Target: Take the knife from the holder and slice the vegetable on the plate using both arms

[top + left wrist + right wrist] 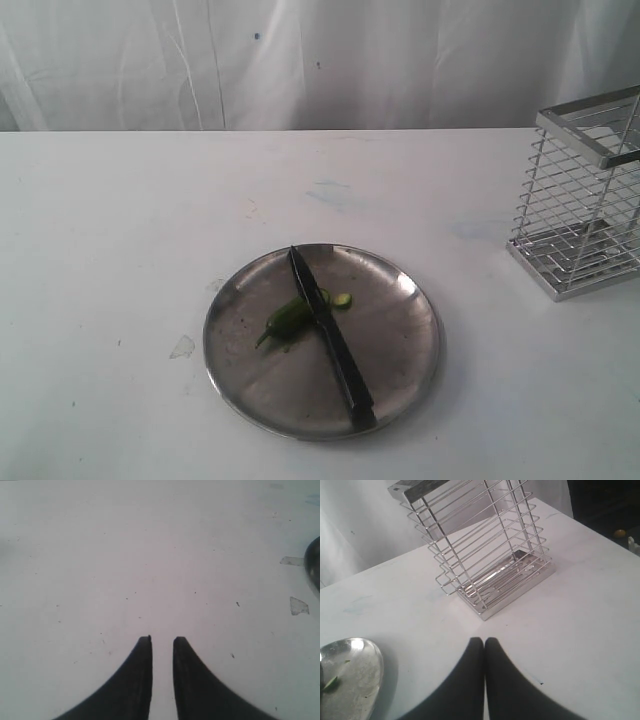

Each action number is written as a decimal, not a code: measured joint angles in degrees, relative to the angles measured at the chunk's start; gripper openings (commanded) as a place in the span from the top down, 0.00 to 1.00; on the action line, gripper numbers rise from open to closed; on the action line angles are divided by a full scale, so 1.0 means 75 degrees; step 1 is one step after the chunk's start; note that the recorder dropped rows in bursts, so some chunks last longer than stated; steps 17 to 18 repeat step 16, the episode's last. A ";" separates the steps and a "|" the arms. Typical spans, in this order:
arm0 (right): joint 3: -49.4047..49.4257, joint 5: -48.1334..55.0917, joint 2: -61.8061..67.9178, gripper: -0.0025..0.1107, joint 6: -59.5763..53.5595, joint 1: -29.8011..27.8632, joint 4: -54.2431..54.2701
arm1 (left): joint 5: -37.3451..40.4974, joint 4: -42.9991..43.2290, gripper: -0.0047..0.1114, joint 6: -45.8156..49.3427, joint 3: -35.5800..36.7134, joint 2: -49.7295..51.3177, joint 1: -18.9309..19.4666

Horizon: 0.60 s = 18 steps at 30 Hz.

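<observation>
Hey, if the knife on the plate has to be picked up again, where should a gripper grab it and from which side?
Grip the knife by its black handle, the end lying over the plate's near rim. Coming from above looks best: it lies flat, and its blade crosses the vegetable.

- Lighting: soft, even, slightly cool; shadows faint.
- Plate (405,345): dull glare near its far rim in the exterior view.
- All views: low sharpness, slightly washed out.
- Wrist views: jaws appear as featureless black silhouettes against the pale counter (150,555).
</observation>
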 measured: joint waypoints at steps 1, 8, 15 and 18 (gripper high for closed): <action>0.0000 0.0000 0.0000 0.98 0.0000 0.0000 0.0000 | 0.0000 0.0000 0.77 0.0000 0.0000 0.0000 0.0037; 0.0000 0.0000 0.0000 0.98 0.0000 0.0000 0.0000 | 0.0000 0.0000 0.77 0.0000 0.0000 0.0000 0.0054; 0.0000 0.0000 0.0000 0.98 0.0000 0.0000 0.0000 | 0.0000 0.0000 0.77 0.0000 0.0000 0.0000 0.0054; 0.0000 0.0000 0.0000 0.98 0.0000 0.0000 0.0000 | 0.0000 0.0000 0.77 0.0000 0.0000 0.0000 0.0054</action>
